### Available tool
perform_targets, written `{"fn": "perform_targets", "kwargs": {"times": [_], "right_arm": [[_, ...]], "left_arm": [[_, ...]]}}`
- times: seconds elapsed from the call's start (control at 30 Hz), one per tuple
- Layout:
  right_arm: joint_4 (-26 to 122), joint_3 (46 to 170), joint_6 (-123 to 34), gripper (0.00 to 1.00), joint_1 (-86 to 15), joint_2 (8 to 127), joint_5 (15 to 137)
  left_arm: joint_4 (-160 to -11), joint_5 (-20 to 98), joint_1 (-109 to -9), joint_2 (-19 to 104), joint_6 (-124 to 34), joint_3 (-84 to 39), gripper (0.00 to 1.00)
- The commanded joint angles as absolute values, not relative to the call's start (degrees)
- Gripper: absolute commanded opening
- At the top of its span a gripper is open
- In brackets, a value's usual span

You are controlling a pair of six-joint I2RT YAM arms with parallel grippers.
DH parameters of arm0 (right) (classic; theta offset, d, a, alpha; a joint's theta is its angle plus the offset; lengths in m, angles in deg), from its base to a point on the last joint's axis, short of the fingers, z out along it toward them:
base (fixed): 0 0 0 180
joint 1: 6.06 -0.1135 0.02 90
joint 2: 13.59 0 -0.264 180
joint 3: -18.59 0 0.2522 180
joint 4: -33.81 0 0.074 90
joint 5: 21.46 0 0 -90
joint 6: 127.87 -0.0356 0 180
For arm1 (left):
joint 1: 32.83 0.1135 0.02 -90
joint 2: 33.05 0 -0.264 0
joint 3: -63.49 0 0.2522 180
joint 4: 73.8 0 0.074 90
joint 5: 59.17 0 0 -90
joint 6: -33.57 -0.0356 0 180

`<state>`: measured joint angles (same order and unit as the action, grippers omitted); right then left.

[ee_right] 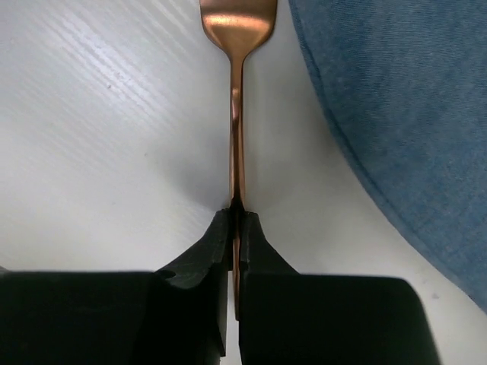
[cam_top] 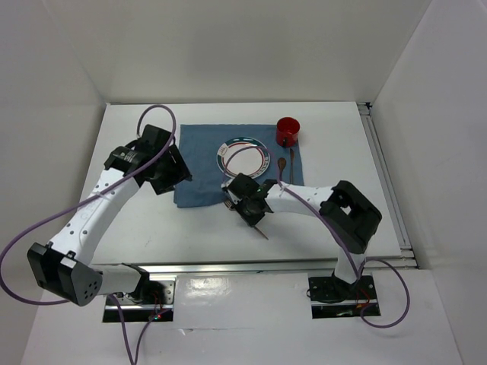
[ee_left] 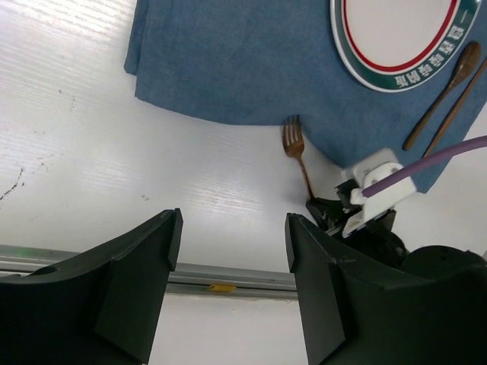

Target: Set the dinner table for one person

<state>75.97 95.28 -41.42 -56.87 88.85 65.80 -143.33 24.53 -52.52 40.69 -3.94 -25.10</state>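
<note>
Item: dinner table (cam_top: 335,152). I log one large, flat, rectangular tabletop, plain white, lying level across the middle of the overhead view. Silver metal rails (cam_top: 386,179) edge its near and right sides. White walls (cam_top: 228,46) enclose it at left, far and right. On the wrist feeds I see a fine diagonal grain in the surface and a few small dark scuffs.
</note>
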Motion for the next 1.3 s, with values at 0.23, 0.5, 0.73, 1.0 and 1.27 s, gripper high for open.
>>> {"fn": "perform_targets", "kwargs": {"times": [0.23,0.5,0.73,1.0,1.27], "right_arm": [[88.09,108.36,-44.53,0.00,-58.97,77.12,72.06],[83.25,134.23,-64.04,0.00,-52.30,100.12,73.81],[79.57,152.99,-75.38,0.00,-50.36,117.36,71.02],[76.13,156.98,-80.84,0.06,-49.74,125.98,68.90],[72.71,155.22,-79.27,0.49,-49.22,123.37,72.49]], "left_arm": [[-146.36,22.49,-52.08,38.59,-5.54,-34.20,0.74],[-148.73,19.76,-51.55,37.27,-3.44,-38.60,0.74],[-145.40,19.24,-51.55,30.77,-1.59,-36.23,0.76],[-146.72,20.38,-51.55,31.82,-2.64,-36.84,0.77],[-146.72,19.59,-51.55,31.82,-3.96,-36.84,0.77]]}}
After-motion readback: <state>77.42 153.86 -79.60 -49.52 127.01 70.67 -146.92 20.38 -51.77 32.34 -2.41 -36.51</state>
